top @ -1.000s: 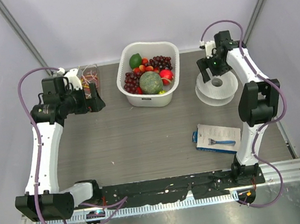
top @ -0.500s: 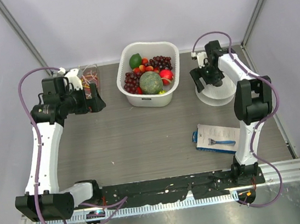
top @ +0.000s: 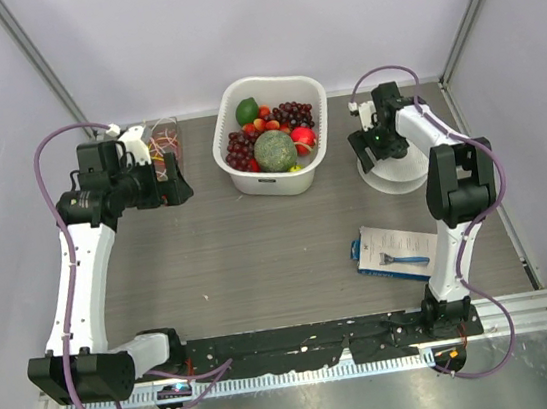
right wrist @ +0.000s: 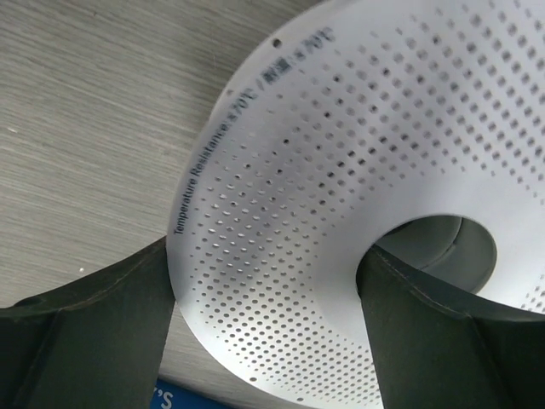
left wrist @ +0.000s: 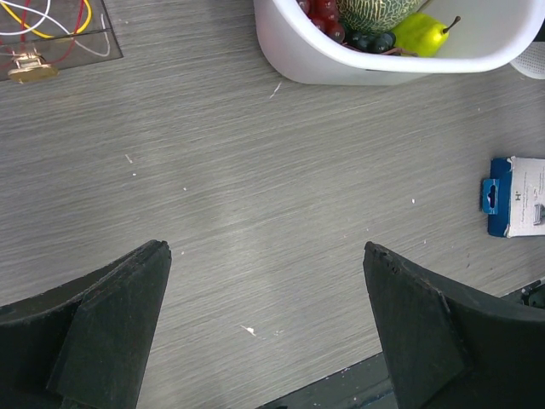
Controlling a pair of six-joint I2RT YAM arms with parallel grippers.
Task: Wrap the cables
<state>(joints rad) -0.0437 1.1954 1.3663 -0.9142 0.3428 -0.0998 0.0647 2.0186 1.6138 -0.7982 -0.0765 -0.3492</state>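
Note:
The cables [top: 158, 139] are a tangle of thin red, yellow and white wires in a clear box at the back left; they also show in the left wrist view [left wrist: 53, 19]. My left gripper [top: 181, 181] is open and empty just in front of that box, over bare table [left wrist: 266, 256]. My right gripper [top: 374, 147] is open at a white perforated spool [top: 405, 171]. In the right wrist view its jaws [right wrist: 266, 264] straddle the spool's disc [right wrist: 341, 128], one finger outside the rim and the other in the centre hole.
A white basket [top: 231, 163] of fruit stands at the back centre, also in the left wrist view [left wrist: 358, 72]. A blue-and-white carded package [top: 394, 252] lies at the front right, also in the left wrist view [left wrist: 519, 196].
My right gripper has moved left and down from above the spool's middle onto its left side. The left arm has not moved.

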